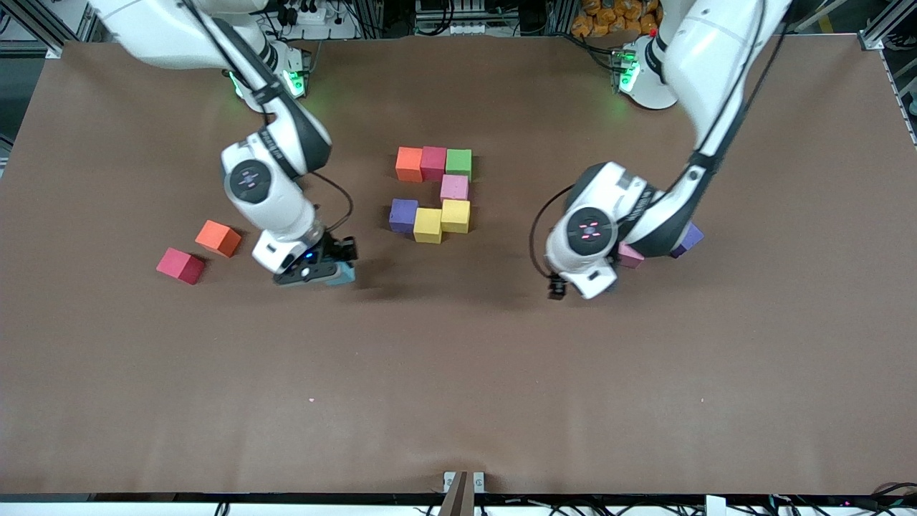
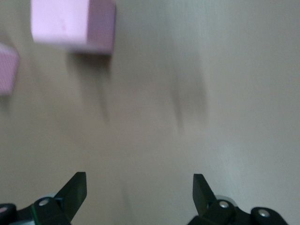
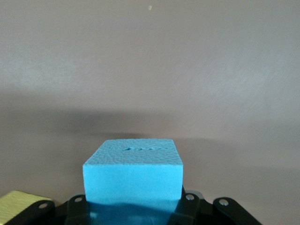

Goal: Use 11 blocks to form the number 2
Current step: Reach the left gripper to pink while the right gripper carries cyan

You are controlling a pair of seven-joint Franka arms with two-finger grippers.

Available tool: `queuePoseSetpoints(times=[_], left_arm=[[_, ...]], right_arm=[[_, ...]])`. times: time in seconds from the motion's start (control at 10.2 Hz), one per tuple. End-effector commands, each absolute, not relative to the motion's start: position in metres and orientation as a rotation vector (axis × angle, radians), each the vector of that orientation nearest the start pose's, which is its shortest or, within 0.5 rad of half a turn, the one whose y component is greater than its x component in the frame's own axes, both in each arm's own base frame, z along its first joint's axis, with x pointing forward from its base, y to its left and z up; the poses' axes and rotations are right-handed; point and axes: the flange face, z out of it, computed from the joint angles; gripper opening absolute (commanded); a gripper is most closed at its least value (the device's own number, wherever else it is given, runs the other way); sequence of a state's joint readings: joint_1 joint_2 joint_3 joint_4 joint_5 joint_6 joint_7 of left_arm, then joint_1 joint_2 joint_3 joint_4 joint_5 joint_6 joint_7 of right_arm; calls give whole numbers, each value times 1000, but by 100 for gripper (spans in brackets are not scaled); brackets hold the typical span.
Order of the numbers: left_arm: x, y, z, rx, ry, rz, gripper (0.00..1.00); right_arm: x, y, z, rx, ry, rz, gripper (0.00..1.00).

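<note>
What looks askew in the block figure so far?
One yellow block in the third row sits a little nearer the front camera than the purple block and second yellow block beside it, so that row is stepped.

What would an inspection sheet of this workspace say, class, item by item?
Surface: brown matte table, bare near the front camera.
Job's things: seven foam cubes joined mid-table; loose orange cube and red cube toward the right arm's end; pink cube under the left arm.
Clutter: nothing seen.
Grippers: right claw shut on light blue foam cube; left claw open, empty.
Cables: black cable on right wrist.
Surroundings: metal frame rails.
</note>
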State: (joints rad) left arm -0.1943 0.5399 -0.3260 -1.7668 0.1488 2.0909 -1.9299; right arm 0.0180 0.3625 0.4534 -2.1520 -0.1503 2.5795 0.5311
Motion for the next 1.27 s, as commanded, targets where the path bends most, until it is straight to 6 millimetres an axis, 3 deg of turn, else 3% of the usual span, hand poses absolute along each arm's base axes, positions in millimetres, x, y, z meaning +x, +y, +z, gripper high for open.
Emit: queuePoseSetpoints(times=[0.0, 0.2, 0.39, 0.78, 0.98, 1.17], left_arm=[[549, -238, 264, -2434, -1675, 202, 100], [554, -209, 262, -2561, -1482, 237, 100], [552, -183, 247, -2646, -1240, 244, 100], [552, -180, 252, -2873, -693, 278, 100], [558, -181, 253, -2960, -427, 277, 100], [557, -182, 250, -3002, -199, 295, 100]], right_arm=[[492, 296, 258, -3001, 165, -112, 39], [478, 316, 240, -3002, 233, -60, 35], [472, 326, 241, -3013, 273, -67, 35], [488, 334, 214, -3040, 311, -73, 36], [494, 357, 214, -3017, 339, -83, 36], [490, 363, 209, -3039, 319, -97, 37]])
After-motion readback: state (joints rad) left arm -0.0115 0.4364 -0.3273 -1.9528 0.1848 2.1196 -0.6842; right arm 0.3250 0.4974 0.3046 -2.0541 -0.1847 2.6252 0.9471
